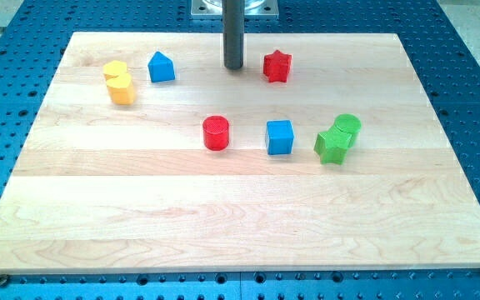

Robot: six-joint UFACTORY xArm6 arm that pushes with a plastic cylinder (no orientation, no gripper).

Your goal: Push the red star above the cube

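My tip (234, 67): bare rod, no jaws to judge; red star (277, 66) just to its right; blue cube (280, 137) below-right, apart.

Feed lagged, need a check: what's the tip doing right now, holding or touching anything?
My tip: no gripper, holds nothing; it sits just left of the red star-shaped block, apart from it, above the blue cube.

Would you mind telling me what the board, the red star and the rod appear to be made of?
The board looks like pale, smooth-finished wood, with visible grain and plank seams. The red star seems to be matte painted wood or plastic; its uniform colour leaves that open. The rod, ending at my tip, looks like dark, dull metal.
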